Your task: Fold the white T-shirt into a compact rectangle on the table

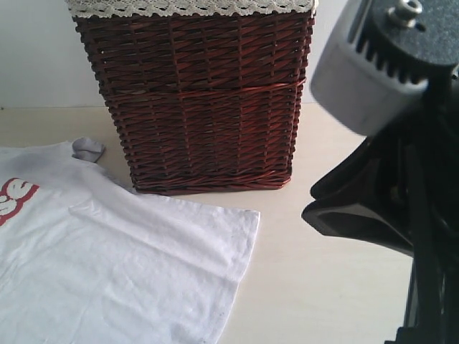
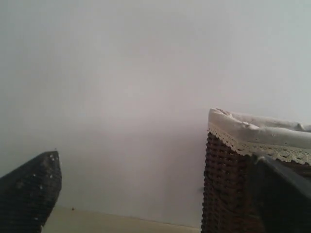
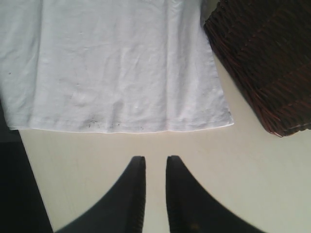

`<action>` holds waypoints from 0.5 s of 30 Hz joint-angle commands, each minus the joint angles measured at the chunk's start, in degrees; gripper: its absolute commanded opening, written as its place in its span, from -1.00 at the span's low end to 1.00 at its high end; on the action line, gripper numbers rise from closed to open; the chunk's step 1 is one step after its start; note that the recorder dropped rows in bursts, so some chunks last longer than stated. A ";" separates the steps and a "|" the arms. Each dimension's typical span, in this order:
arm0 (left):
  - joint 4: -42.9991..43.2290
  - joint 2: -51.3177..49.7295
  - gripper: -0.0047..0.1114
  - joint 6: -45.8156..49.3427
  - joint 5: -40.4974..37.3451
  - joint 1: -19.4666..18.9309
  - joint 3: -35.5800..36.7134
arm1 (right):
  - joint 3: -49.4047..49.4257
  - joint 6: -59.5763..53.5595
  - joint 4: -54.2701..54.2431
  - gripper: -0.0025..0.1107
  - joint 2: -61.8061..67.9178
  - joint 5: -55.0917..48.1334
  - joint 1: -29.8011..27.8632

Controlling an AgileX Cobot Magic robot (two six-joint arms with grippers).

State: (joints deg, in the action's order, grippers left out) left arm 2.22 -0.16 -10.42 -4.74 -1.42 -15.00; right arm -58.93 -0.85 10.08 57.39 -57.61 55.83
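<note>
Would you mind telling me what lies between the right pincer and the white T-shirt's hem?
Only a bare strip of the table lies between the right pincer and the white T-shirt, as the right wrist view shows.

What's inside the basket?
Only the white lace-trimmed liner folded over the basket rim shows. No view looks over the rim, so the interior and any contents are hidden behind the wicker walls.

The T-shirt (image 1: 129,265) is white with a red patch (image 1: 18,195), the woven basket (image 1: 201,107) dark brown with cream lace (image 1: 186,7), the counter (image 1: 323,287) cream.
</note>
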 commanded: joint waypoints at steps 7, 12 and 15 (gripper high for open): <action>3.79 0.16 0.89 -3.36 6.96 0.98 12.97 | 0.25 0.11 -0.01 -0.66 0.00 0.70 -0.16; 3.79 0.16 0.89 -3.62 4.22 0.98 15.00 | 0.25 0.11 -0.01 -0.66 0.00 0.70 -0.16; 3.91 0.16 0.89 -3.41 1.41 0.98 15.00 | 0.25 0.11 -0.01 -0.66 0.00 0.70 -0.16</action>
State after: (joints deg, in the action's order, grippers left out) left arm 5.77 -0.26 -13.56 -1.31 -0.75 -0.15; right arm -58.93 -0.75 10.08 57.39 -57.61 55.83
